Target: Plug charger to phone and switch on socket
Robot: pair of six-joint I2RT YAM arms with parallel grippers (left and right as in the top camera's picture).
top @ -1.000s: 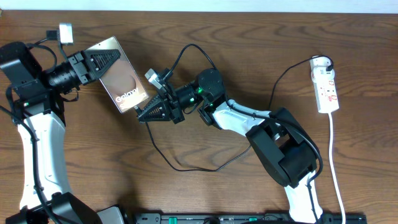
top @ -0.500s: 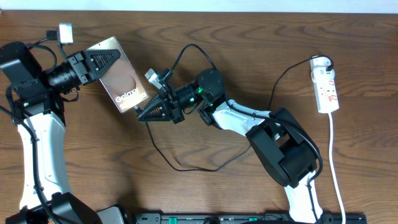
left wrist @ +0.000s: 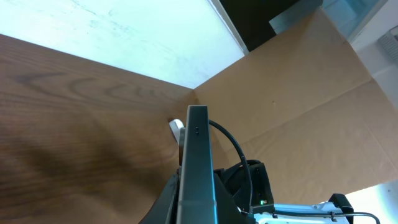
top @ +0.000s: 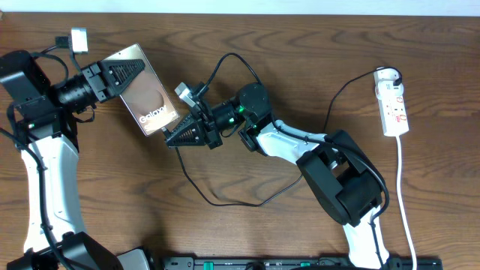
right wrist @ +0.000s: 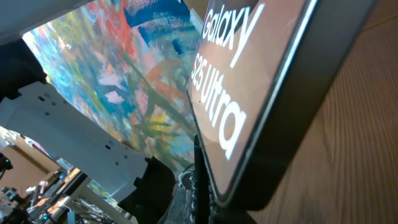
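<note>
The left fingers [top: 127, 73] are clamped on the upper end of the phone [top: 152, 105], which sits slantwise over the left-middle of the desk [top: 112, 202]. The right fingers [top: 184, 135] are closed at its lower edge, apparently on the plug end of the charger [top: 225, 202], though the tip itself is hidden. The phone is a stiff, glossy slab, probably slippery and breakable, and best pinched by its edges. The charger's thin black cable looks limp, so only the rigid plug steers. It trails to the white hard-plastic socket [top: 394, 105] at far right, which has red switches.
</note>
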